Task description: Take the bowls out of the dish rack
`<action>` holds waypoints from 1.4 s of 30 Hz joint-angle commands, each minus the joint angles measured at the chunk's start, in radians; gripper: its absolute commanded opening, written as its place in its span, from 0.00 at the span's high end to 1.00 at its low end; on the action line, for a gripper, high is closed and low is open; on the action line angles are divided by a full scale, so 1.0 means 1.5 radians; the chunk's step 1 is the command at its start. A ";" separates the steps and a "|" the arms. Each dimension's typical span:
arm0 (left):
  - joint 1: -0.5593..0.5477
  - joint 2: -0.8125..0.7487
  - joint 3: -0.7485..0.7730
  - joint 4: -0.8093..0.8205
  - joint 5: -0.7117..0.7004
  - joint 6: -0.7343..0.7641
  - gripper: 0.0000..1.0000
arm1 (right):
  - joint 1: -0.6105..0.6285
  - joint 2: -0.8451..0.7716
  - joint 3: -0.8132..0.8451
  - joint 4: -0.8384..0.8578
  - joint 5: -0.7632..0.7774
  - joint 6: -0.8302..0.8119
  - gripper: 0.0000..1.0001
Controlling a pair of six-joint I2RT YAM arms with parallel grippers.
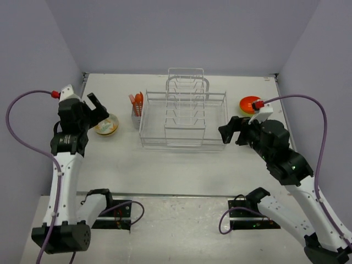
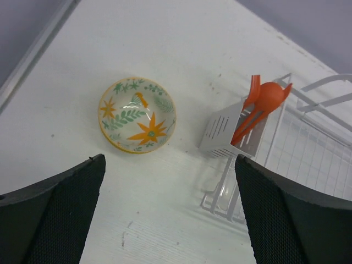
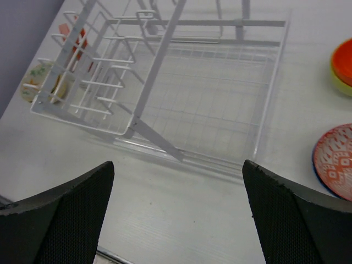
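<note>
The white wire dish rack (image 1: 183, 118) stands mid-table with no bowls showing in it; it also fills the right wrist view (image 3: 209, 104). A cream bowl with an orange flower (image 1: 106, 125) sits on the table left of the rack, under my open, empty left gripper (image 1: 97, 109), and shows in the left wrist view (image 2: 137, 114). An orange bowl (image 1: 251, 104) sits right of the rack, with a lime-green rim (image 3: 336, 78) under it. A red-patterned bowl (image 3: 335, 160) lies near it. My right gripper (image 1: 234, 133) is open and empty by the rack's right front corner. The teal bowl is not in view.
Orange utensils (image 2: 258, 104) stand in the white cutlery holder (image 1: 136, 113) on the rack's left side. The rack's taller row of upright slots (image 1: 186, 91) runs down its middle. Grey walls close the table at the back and sides.
</note>
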 commanded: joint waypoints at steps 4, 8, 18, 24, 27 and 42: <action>-0.025 -0.172 0.036 -0.110 -0.066 0.102 0.00 | -0.001 -0.049 0.073 -0.088 0.253 0.005 0.01; -0.033 -0.227 0.047 -0.141 -0.063 0.110 0.00 | 0.000 -0.091 0.063 -0.100 0.301 -0.031 0.01; -0.125 -0.408 -0.051 -0.109 -0.123 0.152 0.00 | -0.001 -0.204 0.020 -0.111 0.330 -0.047 0.01; -0.135 -0.426 -0.048 -0.124 -0.141 0.147 0.00 | -0.001 -0.249 -0.027 -0.093 0.320 -0.050 0.01; -0.135 -0.427 -0.046 -0.126 -0.141 0.144 0.00 | -0.001 -0.244 -0.034 -0.103 0.334 -0.047 0.01; -0.135 -0.394 -0.047 -0.124 -0.147 0.124 0.00 | -0.001 -0.244 -0.039 -0.082 0.378 -0.033 0.01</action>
